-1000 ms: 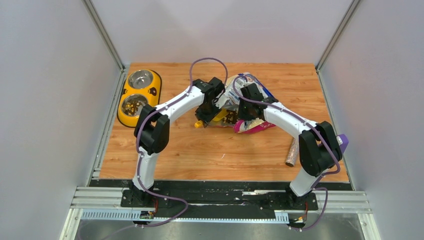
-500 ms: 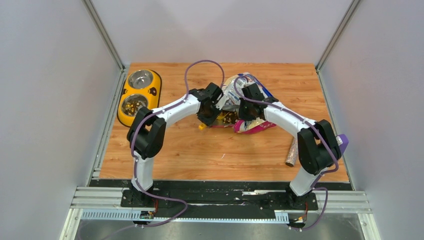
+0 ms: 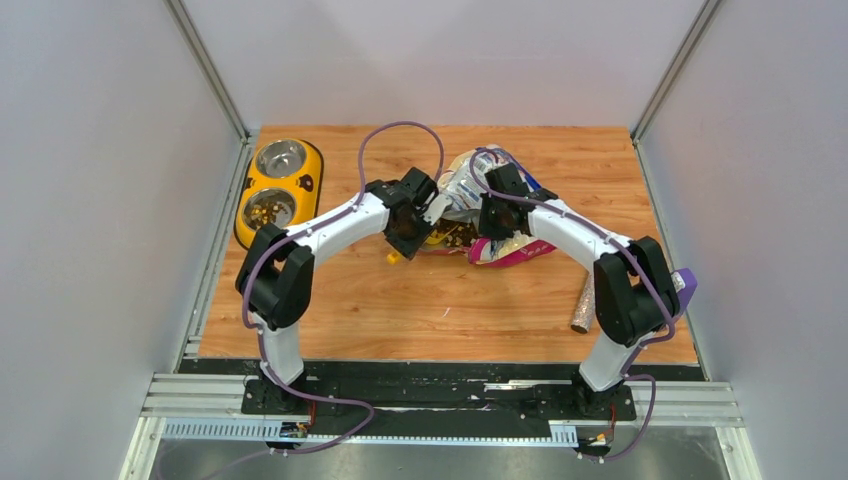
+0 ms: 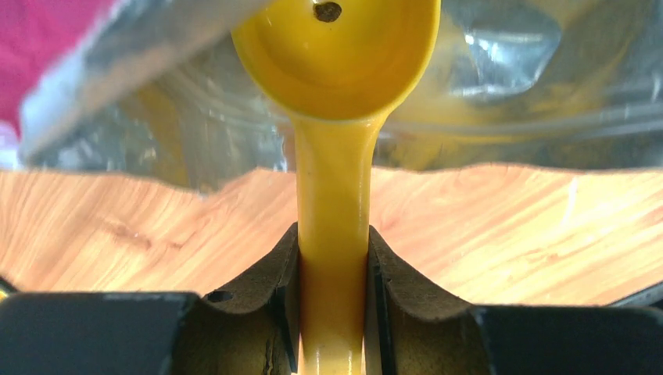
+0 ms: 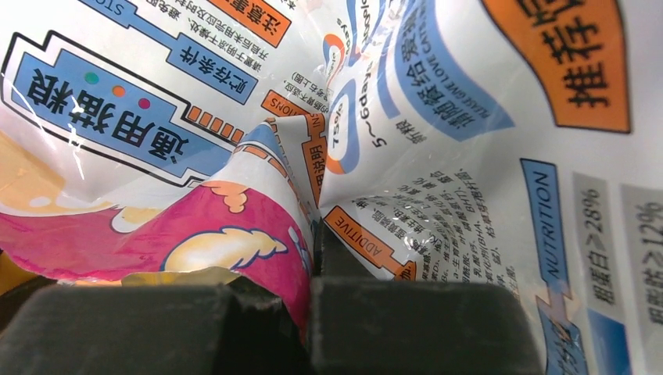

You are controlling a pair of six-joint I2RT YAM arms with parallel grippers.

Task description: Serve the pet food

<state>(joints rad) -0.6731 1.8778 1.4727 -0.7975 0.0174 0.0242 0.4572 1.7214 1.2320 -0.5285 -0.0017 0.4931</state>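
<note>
The pink, blue and white cat food bag (image 3: 470,190) lies on the wooden table with its open mouth facing left. Brown kibble (image 3: 456,236) shows in the mouth. My left gripper (image 3: 408,228) is shut on the handle of a yellow scoop (image 4: 332,195). The scoop's bowl (image 4: 338,47) sits at the bag's silver-lined mouth (image 4: 516,70) with one pellet (image 4: 327,11) in it. My right gripper (image 3: 497,218) is shut on a fold of the bag (image 5: 438,101), pinched between its fingers (image 5: 422,328).
A yellow double pet bowl (image 3: 300,187) stands at the far left, with kibble (image 3: 266,211) in its near steel dish. A slim speckled tube (image 3: 583,305) lies at the right. A purple object (image 3: 688,279) sits at the right edge.
My left gripper has turned a little with the scoop at the bag's mouth, and its elbow has swung left. The right gripper and the bag have hardly moved.
</note>
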